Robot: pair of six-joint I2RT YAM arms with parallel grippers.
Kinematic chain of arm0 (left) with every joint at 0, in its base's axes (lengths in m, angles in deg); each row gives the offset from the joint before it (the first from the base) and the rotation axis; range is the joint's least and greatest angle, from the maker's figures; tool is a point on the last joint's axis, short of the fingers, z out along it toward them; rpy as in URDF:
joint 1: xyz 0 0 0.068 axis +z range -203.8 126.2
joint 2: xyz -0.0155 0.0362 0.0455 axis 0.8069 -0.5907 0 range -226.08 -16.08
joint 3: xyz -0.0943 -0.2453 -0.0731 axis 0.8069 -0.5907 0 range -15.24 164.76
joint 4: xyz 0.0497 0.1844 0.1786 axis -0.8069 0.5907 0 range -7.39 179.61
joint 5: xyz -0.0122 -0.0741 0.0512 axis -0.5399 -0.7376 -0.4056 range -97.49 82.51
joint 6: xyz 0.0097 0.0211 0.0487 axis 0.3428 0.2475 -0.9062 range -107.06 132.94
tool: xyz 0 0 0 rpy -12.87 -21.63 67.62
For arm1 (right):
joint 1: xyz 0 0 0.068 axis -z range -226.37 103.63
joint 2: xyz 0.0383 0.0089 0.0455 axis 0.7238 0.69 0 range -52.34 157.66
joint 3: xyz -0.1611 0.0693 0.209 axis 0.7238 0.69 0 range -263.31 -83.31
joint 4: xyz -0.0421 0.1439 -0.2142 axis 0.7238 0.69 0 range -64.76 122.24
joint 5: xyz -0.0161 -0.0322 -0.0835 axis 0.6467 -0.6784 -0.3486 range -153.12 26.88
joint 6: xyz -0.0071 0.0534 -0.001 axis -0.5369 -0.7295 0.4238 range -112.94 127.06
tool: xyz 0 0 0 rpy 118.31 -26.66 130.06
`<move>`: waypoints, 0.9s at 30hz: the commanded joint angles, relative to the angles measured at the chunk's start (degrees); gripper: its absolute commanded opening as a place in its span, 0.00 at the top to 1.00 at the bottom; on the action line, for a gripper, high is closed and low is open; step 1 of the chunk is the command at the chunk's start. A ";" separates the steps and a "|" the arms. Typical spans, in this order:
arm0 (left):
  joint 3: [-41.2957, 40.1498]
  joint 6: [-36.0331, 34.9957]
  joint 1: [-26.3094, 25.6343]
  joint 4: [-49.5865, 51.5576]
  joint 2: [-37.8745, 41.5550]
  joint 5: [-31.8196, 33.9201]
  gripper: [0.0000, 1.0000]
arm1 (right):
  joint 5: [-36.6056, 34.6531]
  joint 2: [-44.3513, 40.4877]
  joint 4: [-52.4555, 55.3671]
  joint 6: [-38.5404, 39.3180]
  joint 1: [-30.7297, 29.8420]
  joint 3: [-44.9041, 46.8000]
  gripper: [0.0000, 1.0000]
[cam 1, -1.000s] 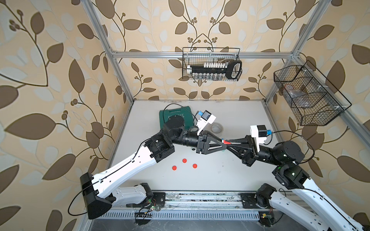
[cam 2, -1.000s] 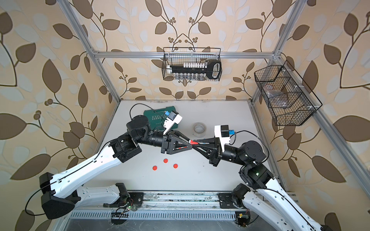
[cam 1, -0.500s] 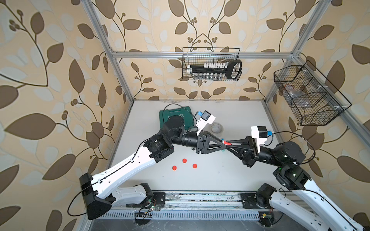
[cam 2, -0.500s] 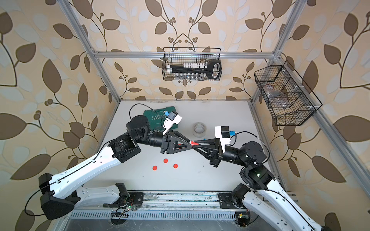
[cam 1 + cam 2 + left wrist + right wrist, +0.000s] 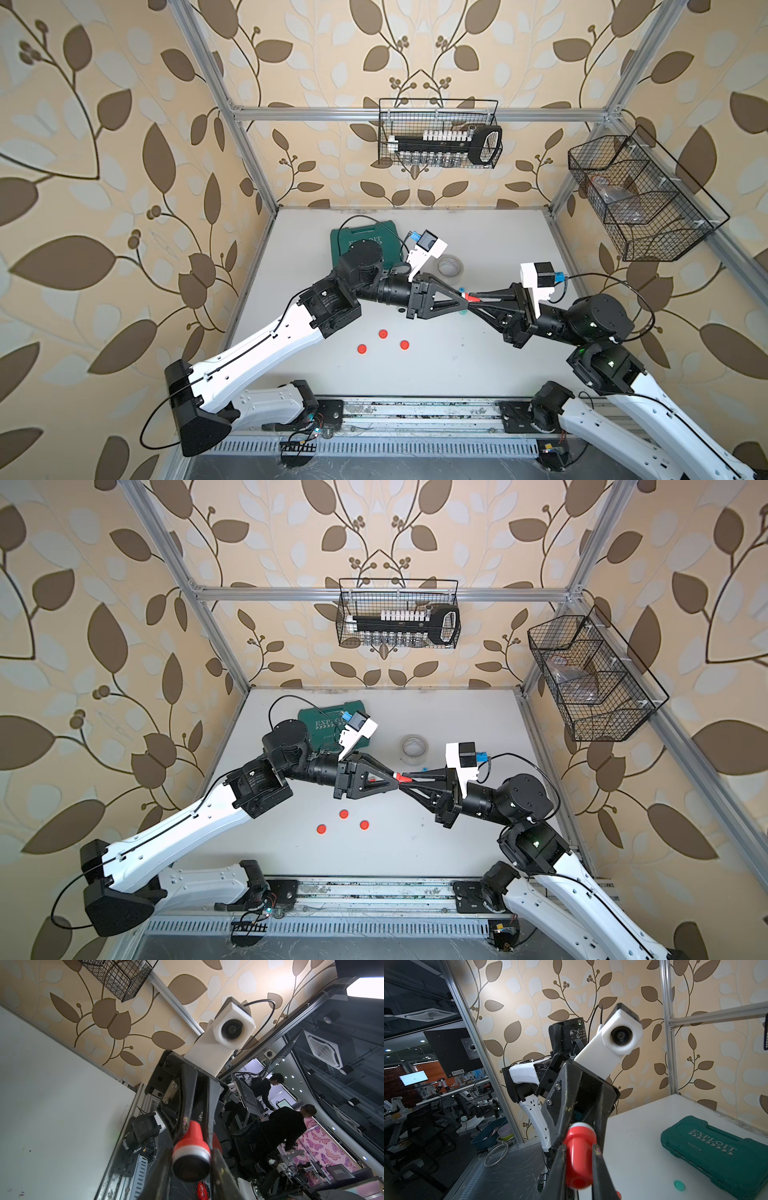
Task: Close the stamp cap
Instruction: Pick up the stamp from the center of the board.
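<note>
Centre frame: right fingers (image 5: 557, 1169) clamp red stamp (image 5: 579, 1157) by handle, head toward left fingers (image 5: 220, 1172), presumably for capping. Left fingers flank the head; whether clamped, cannot tell.

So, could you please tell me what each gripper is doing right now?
Left gripper: around the stamp's wide end; grip unclear.
Right gripper: shut on the stamp.
</note>
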 commanded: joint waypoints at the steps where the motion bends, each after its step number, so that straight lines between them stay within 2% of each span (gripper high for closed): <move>1: 2.70 -0.48 -0.80 -2.81 0.91 -0.95 0.74 | -1.02 0.01 0.24 0.60 -0.12 -0.38 0.84; 7: 2.87 -0.48 -1.06 -2.94 0.74 -1.52 0.75 | -0.74 0.34 -0.18 0.42 -0.24 -0.55 0.88; 14: 3.31 -0.54 -1.68 -2.88 0.06 -1.92 0.76 | -0.66 0.98 -0.25 0.22 -0.38 -1.19 0.83; 27: 4.02 -1.65 -2.65 -1.10 -1.11 -1.87 0.78 | -0.32 2.01 -1.32 -0.78 -0.67 -1.49 0.82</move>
